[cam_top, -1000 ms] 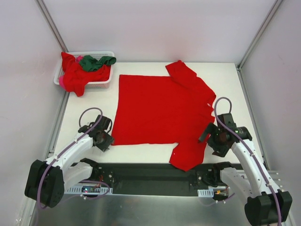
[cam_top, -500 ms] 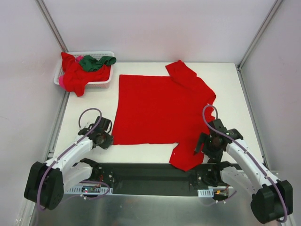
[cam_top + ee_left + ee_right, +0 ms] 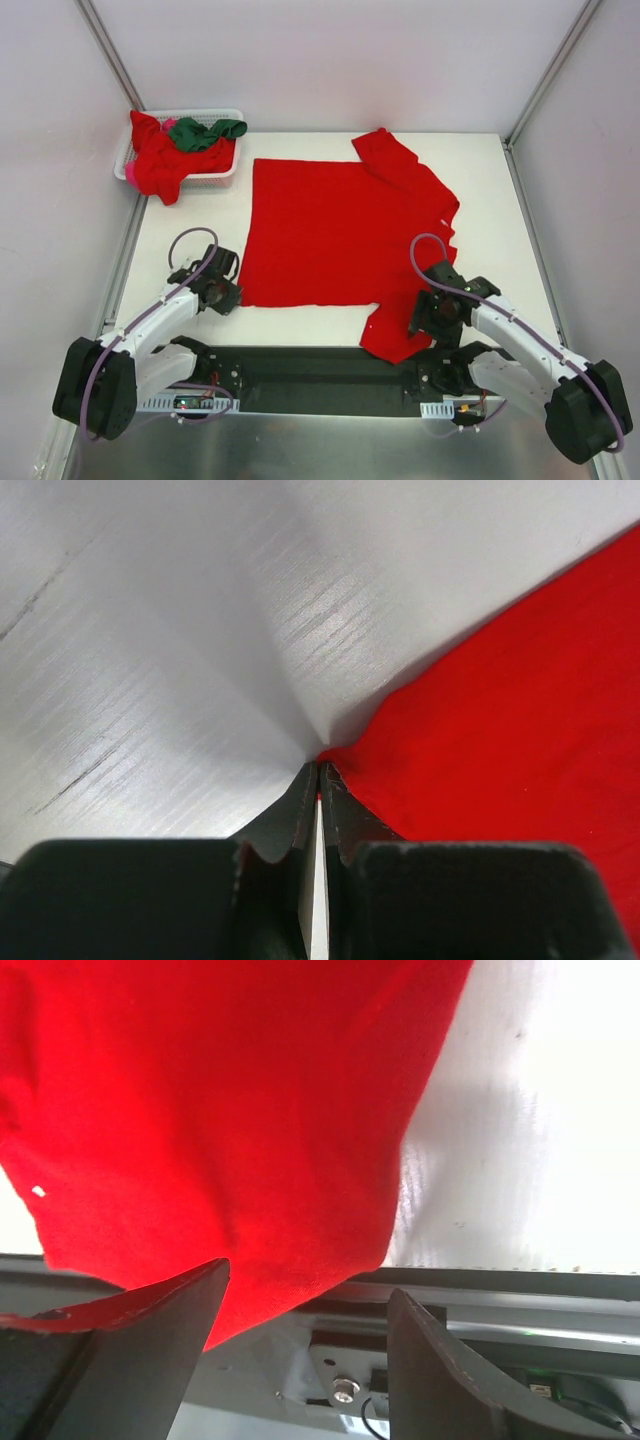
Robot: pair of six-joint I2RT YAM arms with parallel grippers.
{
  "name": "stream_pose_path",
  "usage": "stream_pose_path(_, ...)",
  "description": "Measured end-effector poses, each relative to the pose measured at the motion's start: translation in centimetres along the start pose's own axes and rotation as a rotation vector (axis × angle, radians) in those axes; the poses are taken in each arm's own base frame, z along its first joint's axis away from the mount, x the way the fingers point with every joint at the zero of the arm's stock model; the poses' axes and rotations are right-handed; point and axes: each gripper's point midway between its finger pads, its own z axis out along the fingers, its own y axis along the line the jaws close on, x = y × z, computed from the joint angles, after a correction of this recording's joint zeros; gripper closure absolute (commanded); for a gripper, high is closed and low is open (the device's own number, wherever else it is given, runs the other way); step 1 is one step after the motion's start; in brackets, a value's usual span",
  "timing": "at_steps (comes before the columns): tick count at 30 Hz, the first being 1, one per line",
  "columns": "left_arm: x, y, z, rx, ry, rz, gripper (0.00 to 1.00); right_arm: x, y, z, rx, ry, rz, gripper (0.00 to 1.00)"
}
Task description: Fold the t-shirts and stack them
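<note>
Red t-shirt [image 3: 340, 230] lies spread flat on our smooth white counter [image 3: 500, 190], between pale walls, one end overhanging the near edge; soft matte cloth, roughly square. Our left gripper [image 3: 318, 768] has its jaws pinched shut on the near-left corner; our right gripper [image 3: 310, 1282] holds its jaws open at the overhanging end.

Matched pair: left arm [image 3: 155, 318] and right arm [image 3: 525, 340]. Both had white moulded link shells and black joint housings. Bulky black shoulder motors [image 3: 95, 385] sat at 7 and 5 o'clock of the overhead view. A lilac cable [image 3: 190, 235] looped above each wrist and ran down along the links. The left gripper [image 3: 318, 768] had matt black tapered fingers, the right gripper [image 3: 310, 1280] black wedge-shaped ones. Small circuit boards [image 3: 190, 403] with fine wiring lay beside both bases.
</note>
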Motion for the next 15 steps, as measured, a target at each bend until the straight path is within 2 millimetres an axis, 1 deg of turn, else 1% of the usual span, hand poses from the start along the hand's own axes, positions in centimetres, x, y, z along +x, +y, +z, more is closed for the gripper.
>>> stream_pose_path(2,0.0,0.0,0.0,0.000,0.000,0.001,1.00,-0.2,-0.2,0.2,0.020,-0.016,-0.003,0.32)
stream_pose_path(4,0.0,0.0,0.0,0.000,0.000,0.003,1.00,-0.4,-0.4,0.4,0.044,-0.028,0.001,0.38)
stream_pose_path(6,0.0,0.0,0.0,0.000,0.000,0.008,1.00,-0.5,-0.6,0.6,0.069,-0.035,0.007,0.48)
stream_pose_path(7,0.0,0.0,0.0,0.000,0.000,0.009,1.00,-0.6,-0.6,0.7,0.076,-0.039,0.009,0.49)
stream_pose_path(10,0.0,0.0,0.0,0.001,0.000,0.015,1.00,-0.9,-0.3,0.8,0.070,-0.057,0.023,0.56)
stream_pose_path(11,0.0,0.0,0.0,0.001,0.000,0.016,1.00,-1.0,-0.1,0.8,0.064,-0.062,0.029,0.61)
stream_pose_path(12,0.0,0.0,0.0,0.001,0.000,0.018,1.00,-1.1,0.1,0.9,0.061,-0.064,0.034,0.74)
stream_pose_path(15,0.0,0.0,0.0,0.002,0.000,0.021,1.00,-1.2,0.2,1.3,0.080,-0.046,0.026,0.99)
